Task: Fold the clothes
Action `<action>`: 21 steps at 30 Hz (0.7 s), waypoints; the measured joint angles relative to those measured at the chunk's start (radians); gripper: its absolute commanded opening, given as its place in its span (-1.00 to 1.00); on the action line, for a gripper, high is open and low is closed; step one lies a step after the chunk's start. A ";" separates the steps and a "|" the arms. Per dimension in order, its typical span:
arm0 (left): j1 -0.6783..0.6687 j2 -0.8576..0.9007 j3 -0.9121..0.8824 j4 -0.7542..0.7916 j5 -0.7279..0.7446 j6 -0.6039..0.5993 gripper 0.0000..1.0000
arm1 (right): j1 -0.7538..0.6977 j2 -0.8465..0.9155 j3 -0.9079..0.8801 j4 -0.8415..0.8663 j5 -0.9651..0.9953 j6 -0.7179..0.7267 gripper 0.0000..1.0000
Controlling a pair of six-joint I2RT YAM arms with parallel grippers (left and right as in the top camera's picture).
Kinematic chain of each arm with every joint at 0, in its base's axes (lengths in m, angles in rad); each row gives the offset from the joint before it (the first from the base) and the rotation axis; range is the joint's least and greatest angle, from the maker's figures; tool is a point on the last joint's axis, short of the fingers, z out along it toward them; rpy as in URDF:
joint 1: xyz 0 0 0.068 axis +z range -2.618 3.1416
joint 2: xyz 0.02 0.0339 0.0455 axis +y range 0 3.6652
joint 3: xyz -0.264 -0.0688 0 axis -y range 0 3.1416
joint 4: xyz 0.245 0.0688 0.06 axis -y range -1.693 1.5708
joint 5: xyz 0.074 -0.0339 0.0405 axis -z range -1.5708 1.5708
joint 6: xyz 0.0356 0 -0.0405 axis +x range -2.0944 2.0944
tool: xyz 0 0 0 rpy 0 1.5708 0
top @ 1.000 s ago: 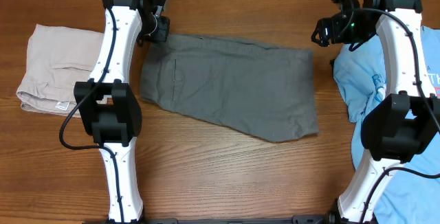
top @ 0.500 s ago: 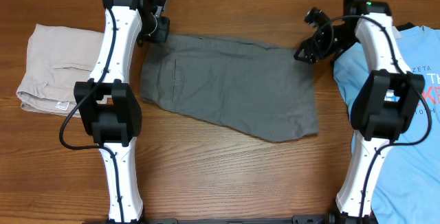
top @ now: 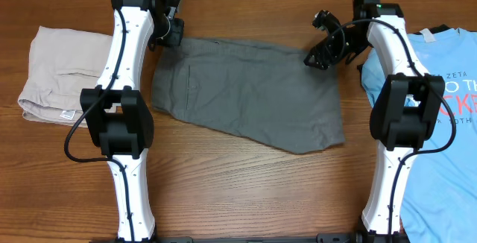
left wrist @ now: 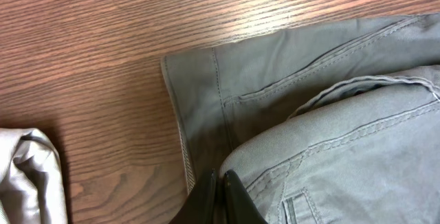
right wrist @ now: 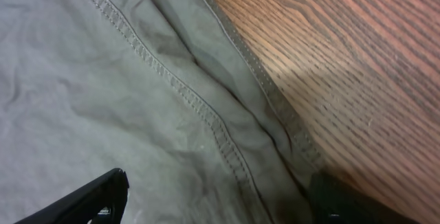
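Grey shorts (top: 246, 90) lie pinched by the left gripper (left wrist: 218, 177), beneath the wide-open right gripper (right wrist: 217, 177).

shorts (right wrist: 103, 80): grey, stitched seams running diagonally
table (right wrist: 357, 59): wood grain, upper right
jaws: wide apart over the hem

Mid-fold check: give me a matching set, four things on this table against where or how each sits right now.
1 grey shorts
2 beige folded garment
3 blue T-shirt
4 right gripper

A open, over the shorts' far corner
B at the far left
C spread out in the middle
D at the far right

Pairs: 1-C, 2-B, 3-D, 4-A
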 measured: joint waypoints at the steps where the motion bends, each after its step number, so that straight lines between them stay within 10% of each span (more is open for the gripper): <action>1: 0.000 0.000 0.000 0.000 0.000 0.000 -0.91 | 0.004 0.000 0.000 0.005 0.011 0.001 0.77; 21: 0.000 0.000 0.000 0.000 0.000 0.000 -0.91 | 0.010 0.000 0.000 0.026 0.160 0.067 0.53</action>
